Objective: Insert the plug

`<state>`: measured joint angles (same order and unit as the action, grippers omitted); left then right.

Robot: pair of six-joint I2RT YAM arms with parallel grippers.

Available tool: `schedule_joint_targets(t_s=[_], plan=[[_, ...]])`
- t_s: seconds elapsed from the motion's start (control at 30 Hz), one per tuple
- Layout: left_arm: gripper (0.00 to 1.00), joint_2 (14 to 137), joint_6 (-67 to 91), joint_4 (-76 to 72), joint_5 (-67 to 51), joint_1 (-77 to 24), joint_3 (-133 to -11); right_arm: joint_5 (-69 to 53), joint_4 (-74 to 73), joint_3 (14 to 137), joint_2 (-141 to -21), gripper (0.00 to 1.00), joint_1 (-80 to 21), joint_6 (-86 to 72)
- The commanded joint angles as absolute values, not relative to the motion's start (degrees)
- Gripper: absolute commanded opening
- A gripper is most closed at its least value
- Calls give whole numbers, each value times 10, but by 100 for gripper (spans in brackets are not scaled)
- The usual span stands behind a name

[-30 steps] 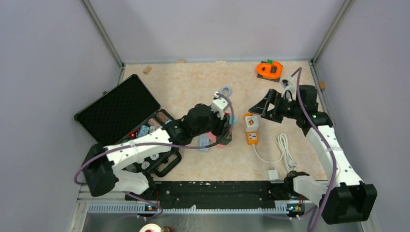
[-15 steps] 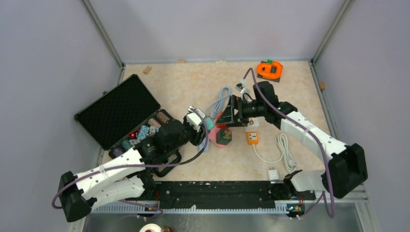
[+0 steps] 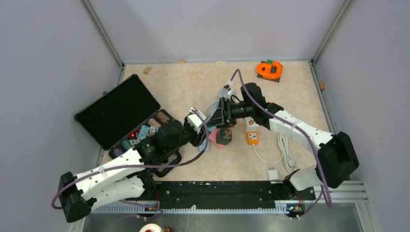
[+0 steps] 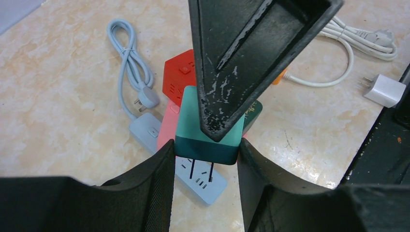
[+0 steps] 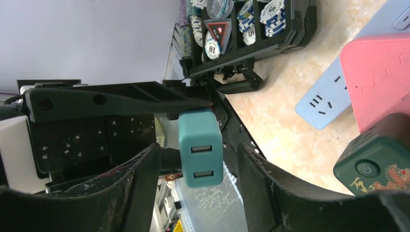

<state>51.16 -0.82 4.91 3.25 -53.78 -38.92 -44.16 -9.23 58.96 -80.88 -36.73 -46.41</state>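
Our left gripper [image 4: 205, 159] is clamped on the sides of the one teal plug [image 4: 189, 121], held mid-table. The plug lies roughly level along its prong axis, and its two prongs [image 4: 192, 170] point back toward that gripper's palm, above the one light-blue power strip [image 4: 145, 131]. Our right gripper [image 5: 198, 154] stands open astride the plug, with a gap on each side, and faces its two USB ports [image 5: 202, 149]. One white charger [image 3: 272, 173] lies near right.

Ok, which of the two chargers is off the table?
The teal charger, pinched in the left tool with prongs pointing back toward the tool's palm, above the blue-grey strip; the white charger lies flat on the table.
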Motion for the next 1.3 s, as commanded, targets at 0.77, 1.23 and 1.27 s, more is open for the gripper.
schedule_joint_targets(t_s=[0.77,1.23,1.27], plan=[[99,529,52,31,52,-539,-399,-319,-216,650,-812,0,-372,-368],[99,551,165,-14,-22,-502,-373,-122,-363,691,-753,0,-371,-311],[99,548,171,-15,-26,-495,-369,-108,-369,691,-744,0,-371,-311]])
